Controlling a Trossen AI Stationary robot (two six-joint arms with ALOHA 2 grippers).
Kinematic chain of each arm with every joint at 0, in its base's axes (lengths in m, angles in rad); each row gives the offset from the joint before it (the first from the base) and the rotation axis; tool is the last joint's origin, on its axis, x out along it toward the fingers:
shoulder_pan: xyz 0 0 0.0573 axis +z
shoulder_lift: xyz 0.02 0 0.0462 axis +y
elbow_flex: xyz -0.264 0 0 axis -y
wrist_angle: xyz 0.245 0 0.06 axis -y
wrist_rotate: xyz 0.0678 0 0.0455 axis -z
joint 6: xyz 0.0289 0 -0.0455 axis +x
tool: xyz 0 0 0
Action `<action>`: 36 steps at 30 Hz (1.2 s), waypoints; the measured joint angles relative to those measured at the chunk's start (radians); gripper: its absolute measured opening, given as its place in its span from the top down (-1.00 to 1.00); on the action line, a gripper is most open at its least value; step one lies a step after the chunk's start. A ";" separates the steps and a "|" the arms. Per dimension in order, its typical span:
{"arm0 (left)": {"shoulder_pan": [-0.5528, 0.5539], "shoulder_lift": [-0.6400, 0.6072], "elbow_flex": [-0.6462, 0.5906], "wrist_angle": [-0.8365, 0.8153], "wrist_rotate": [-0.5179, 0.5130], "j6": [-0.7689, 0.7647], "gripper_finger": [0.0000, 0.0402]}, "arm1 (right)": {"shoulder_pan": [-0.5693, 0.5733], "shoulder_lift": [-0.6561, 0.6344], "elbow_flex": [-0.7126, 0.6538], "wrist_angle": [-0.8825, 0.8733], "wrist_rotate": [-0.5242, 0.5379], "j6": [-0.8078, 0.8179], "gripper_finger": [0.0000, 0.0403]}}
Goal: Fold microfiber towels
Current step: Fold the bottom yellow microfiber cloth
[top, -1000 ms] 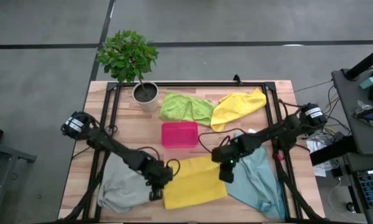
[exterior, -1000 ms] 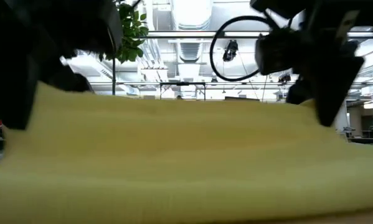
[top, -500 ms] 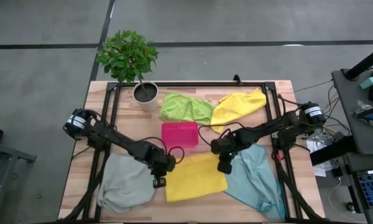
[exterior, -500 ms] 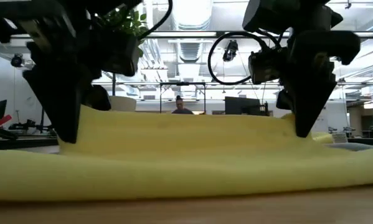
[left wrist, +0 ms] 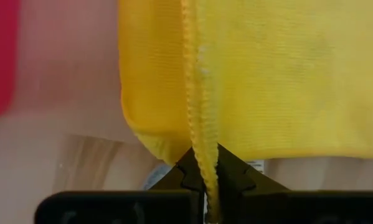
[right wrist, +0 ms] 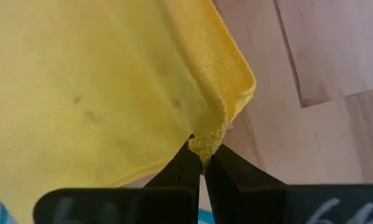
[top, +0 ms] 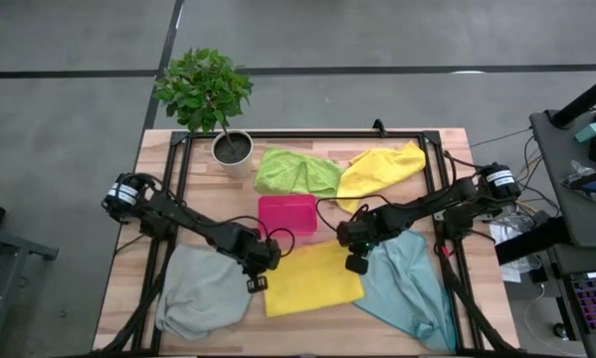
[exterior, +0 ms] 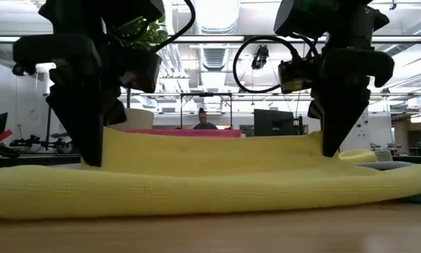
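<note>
Mid-fold, both grippers, left (top: 257,283) and right (top: 356,265), had fingers clamped on the yellow towel's (top: 312,281) corners; uneven travel could skew the crease.

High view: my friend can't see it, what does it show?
Two dark robot arms each pinch a corner of a yellow towel at the table's front: left gripper, right gripper. Grey, teal, green and another yellow towel lie around.

Middle towel (top: 312,281) between two towels (top: 200,295) (top: 407,283), before tray (top: 287,214).
</note>
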 joint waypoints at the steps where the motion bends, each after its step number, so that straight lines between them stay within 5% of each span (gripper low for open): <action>1: 0.000 0.000 0.000 0.000 -0.006 0.000 0.99 | 0.000 0.000 0.000 0.000 0.000 0.000 0.96; 17: -0.001 -0.004 0.000 -0.105 -0.085 -0.028 0.33 | -0.005 0.000 0.003 0.002 0.115 0.022 0.50; 27: -0.001 -0.019 0.051 -0.182 -0.062 -0.027 0.30 | 0.009 -0.047 0.018 -0.026 0.144 0.032 0.37; 36: -0.055 -0.051 0.112 -0.163 -0.050 -0.036 0.30 | 0.176 -0.145 0.012 0.009 0.250 0.065 0.44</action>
